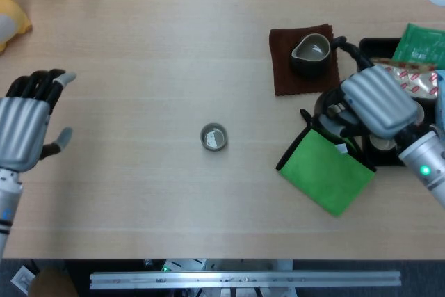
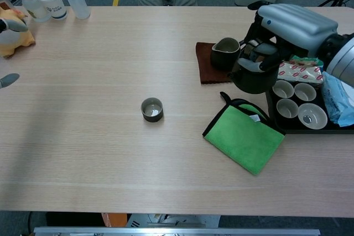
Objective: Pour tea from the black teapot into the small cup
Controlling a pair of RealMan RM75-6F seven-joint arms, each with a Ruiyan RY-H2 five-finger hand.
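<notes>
One small cup (image 2: 152,109) stands alone and upright on the bare middle of the desk (image 2: 110,158), well apart from everything else. It looks light and easy to nudge, and probably brittle, so the pour should come from above without the spout touching it.

To its right lies one green cloth (image 2: 245,135), soft and folded. Just beyond the cloth's far corner the right hand (image 2: 287,26) carries the one black teapot (image 2: 253,73) off the desk, its fingers (image 2: 260,64) grasping the pot from the top. The pot is likely heavy with tea and smooth-sided, so a firm hold high up by the handle suits it, and it should be tipped slowly.

Behind the pot, one dark pitcher (image 2: 225,52) sits on one brown mat (image 2: 206,70). At the right edge a black tray (image 2: 301,129) holds four pale cups (image 2: 298,102), visible in the chest view.

At the far left the left hand (image 1: 24,130) hovers with fingers released and spread, grasping nothing.
</notes>
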